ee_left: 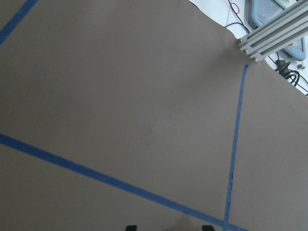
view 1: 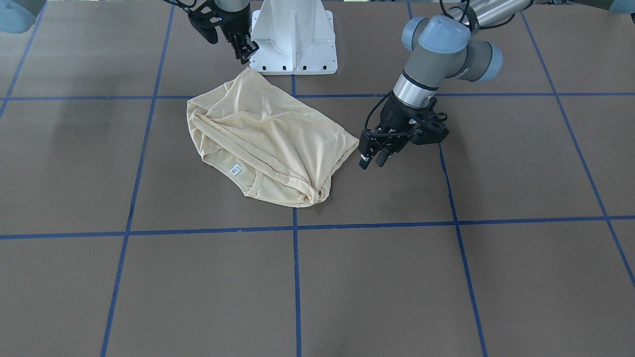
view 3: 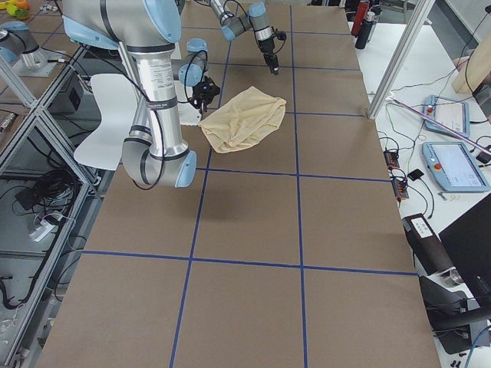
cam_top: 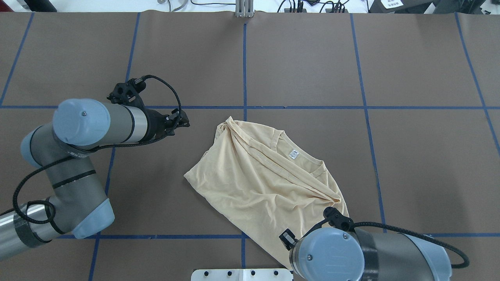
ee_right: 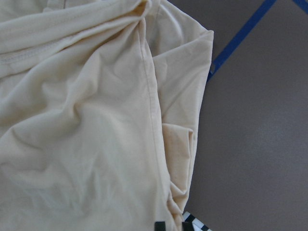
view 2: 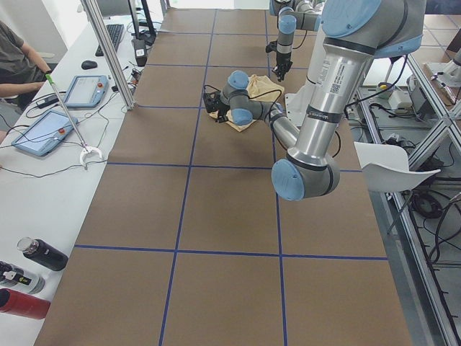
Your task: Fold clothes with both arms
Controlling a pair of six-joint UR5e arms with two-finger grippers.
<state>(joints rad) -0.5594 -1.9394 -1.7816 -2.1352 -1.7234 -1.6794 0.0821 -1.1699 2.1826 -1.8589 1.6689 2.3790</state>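
Now left gripper [view 1: 372, 160] parted, empty, beside T-shirt [view 1: 268, 134]; right gripper [view 1: 246, 53] pinched closed over its edge.

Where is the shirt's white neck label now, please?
In the overhead view, the label sits right of centre, by the far-side neckline of the shirt.

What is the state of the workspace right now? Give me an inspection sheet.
Surface: brown table with a blue tape grid.
Job's things: cream shirt lying crumpled and unfolded, neck label facing up.
Clutter: nothing seen.
Grippers: left gripper open and empty, beside the shirt's edge. Right gripper over the shirt corner nearest the pedestal, fingers close together; whether it grips cannot be told.
Cables: left wrist cable and right wrist cable loop freely; no snag seen.
Surroundings: white pedestal; a person at the side desk with pendants; bottles.
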